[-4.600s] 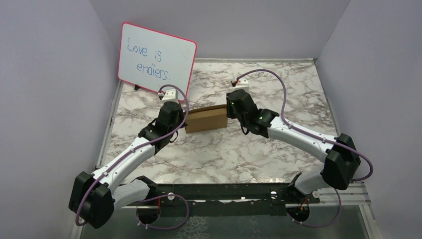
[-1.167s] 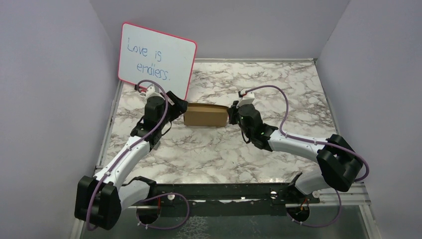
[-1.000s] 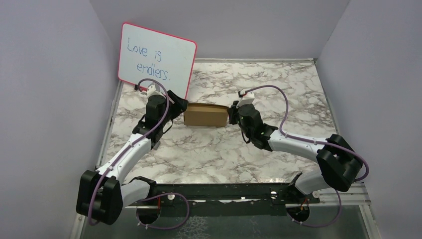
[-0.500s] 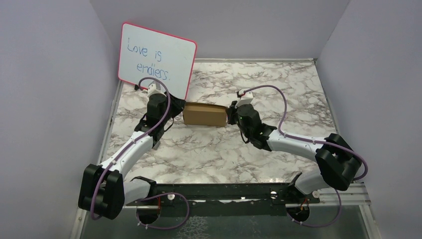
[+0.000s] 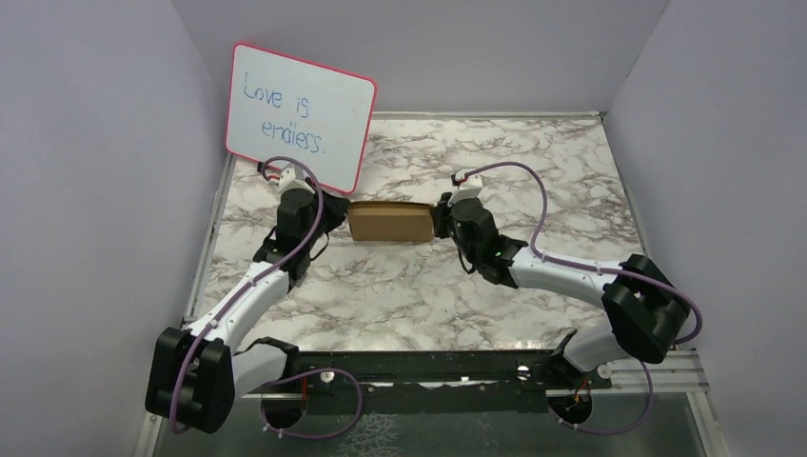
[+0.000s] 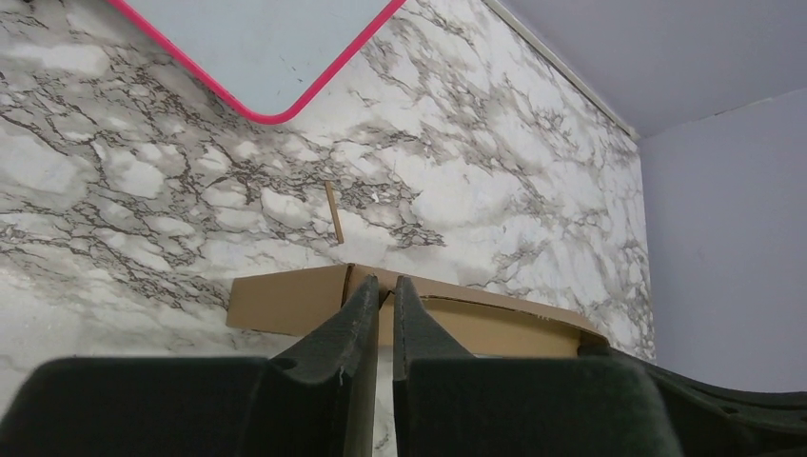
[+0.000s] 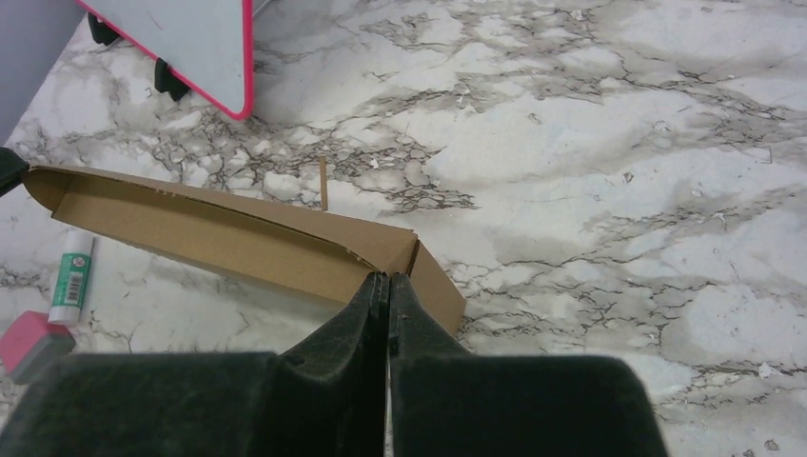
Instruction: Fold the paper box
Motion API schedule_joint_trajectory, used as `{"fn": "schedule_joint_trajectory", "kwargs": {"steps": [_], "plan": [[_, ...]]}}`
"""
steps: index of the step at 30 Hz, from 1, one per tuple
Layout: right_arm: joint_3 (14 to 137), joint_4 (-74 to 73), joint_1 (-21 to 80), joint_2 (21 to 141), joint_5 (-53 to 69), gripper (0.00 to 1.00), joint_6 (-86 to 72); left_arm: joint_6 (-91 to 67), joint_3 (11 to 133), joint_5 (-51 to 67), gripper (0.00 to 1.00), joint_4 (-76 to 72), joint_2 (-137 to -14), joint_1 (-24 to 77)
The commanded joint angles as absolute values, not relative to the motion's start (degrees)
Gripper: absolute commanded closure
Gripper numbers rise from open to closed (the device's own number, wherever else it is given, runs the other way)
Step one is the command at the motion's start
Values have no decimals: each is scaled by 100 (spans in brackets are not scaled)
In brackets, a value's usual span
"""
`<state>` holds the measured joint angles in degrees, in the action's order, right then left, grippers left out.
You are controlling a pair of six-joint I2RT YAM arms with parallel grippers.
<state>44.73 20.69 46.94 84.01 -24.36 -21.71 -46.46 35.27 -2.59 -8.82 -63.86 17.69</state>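
At 11 o'clock on the white, grey-veined marble-patterned tabletop (image 5: 419, 286) we see a pink-framed rectangular whiteboard (image 5: 300, 114) standing on small black feet, with blue handwriting across it.

The white-and-black left arm (image 5: 243, 300) reaches from 7 o'clock toward the middle. Its black left fingers (image 6: 360, 307) are drawn almost together, with only a thin slit between them. In the left wrist view their tips sit on the upper edge of the plain brown cardboard paper box (image 5: 388, 221), and we read this as a pinch on that edge at the box's 9 o'clock end.

The paper box is held in the air above the middle of the tabletop, slightly toward 10 o'clock, with its long side running from 9 to 3 o'clock between the two arms. It is shallow and narrow, and one long wall bows a little. A thin brown sliver (image 7: 324, 184) lies on the tabletop just beyond it at 12 o'clock.

In the right wrist view, at 8 o'clock, a small white tube with a green label (image 7: 71, 276) and a pink block (image 7: 27, 343) lie near the box's far end.

The right arm (image 5: 571, 276) comes in from 4 o'clock. Its right fingers (image 7: 374, 297) are pressed closed, their tips touching the box's 3 o'clock corner. We cannot tell whether any cardboard is caught between them.
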Motion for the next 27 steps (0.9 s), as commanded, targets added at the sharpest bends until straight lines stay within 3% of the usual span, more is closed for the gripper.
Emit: {"fn": "schedule_joint_trajectory", "kwargs": {"steps": [1, 18, 27], "plan": [[4463, 1172, 4729, 8492, -2282, 92, -2333, -4403, 3212, -394, 93, -337, -6247, 1777], [5253, 281, 4603, 7842, -1846, 54, -2471, -4114, 3032, -620, 94, -141, -6159, 1778], [5883, 9, 4337, 8068, -1839, 54, -3166, -4068, 3079, -596, 94, -152, -6173, 1781]]}}
